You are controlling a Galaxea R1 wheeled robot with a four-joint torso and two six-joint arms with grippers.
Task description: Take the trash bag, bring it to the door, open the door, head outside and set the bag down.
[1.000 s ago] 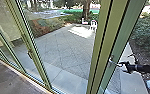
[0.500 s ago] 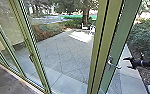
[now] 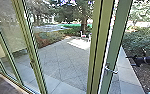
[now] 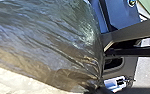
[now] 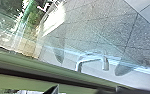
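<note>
Beside the door (image 3: 119, 32), apparently ajar, the right gripper (image 3: 136, 61) stands wide and should swing it steadily, keeping the bag (image 4: 48, 45) near the left gripper, whose hold cannot be told, off the frame (image 3: 97, 50).

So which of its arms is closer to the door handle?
The right: the right gripper is just beside the door handle, not touching. The left arm is farther away, at the trash bag.
</note>
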